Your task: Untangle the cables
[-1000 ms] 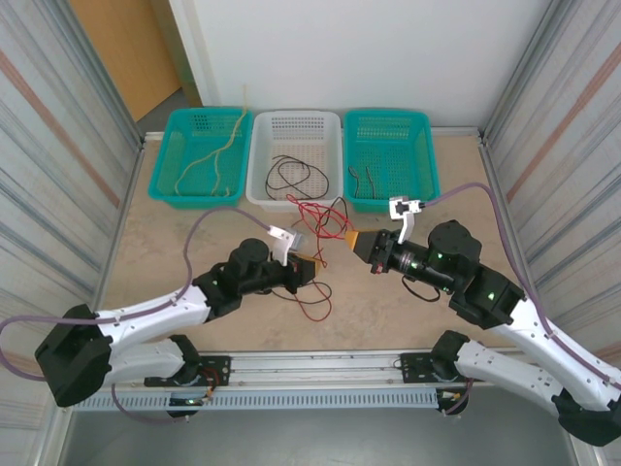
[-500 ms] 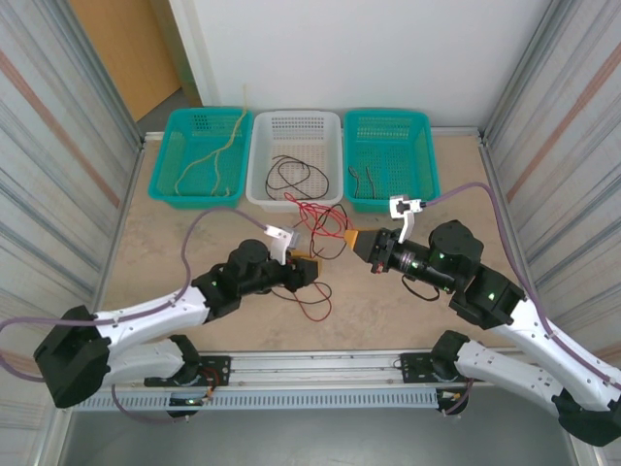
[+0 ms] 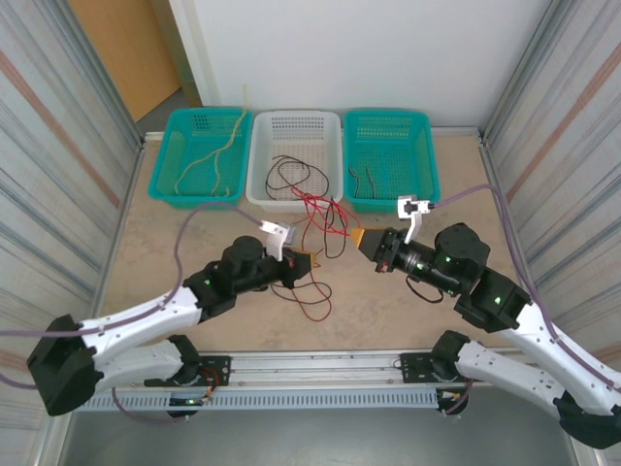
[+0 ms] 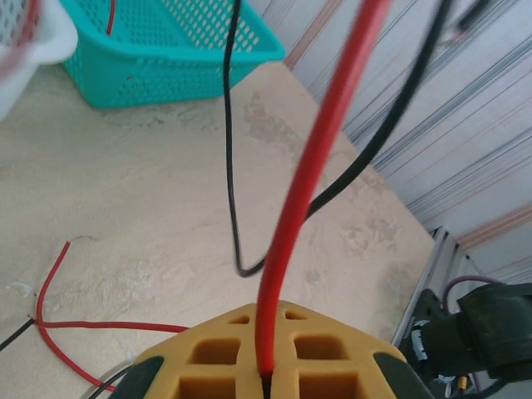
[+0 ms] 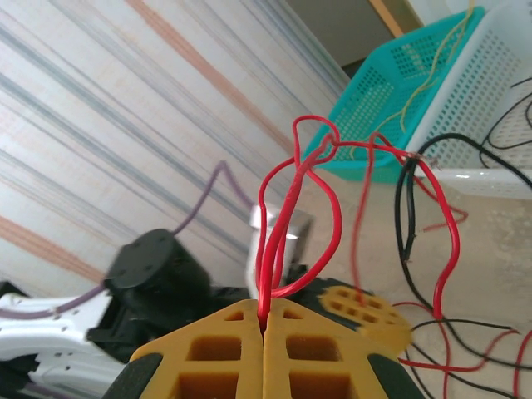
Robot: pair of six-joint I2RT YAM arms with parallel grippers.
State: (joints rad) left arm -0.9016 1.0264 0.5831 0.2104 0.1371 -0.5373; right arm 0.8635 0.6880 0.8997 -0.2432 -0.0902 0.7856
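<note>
Over the table, the left gripper and right gripper each clamp red cables strung between them. Separation looks under way. Next, they should draw apart gently, freeing the black cable.

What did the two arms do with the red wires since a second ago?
The right gripper slid a bit to its right and the left gripper a bit to its left, stretching the red cables between them. Both stayed shut on the red cables. The white basket did not move.
</note>
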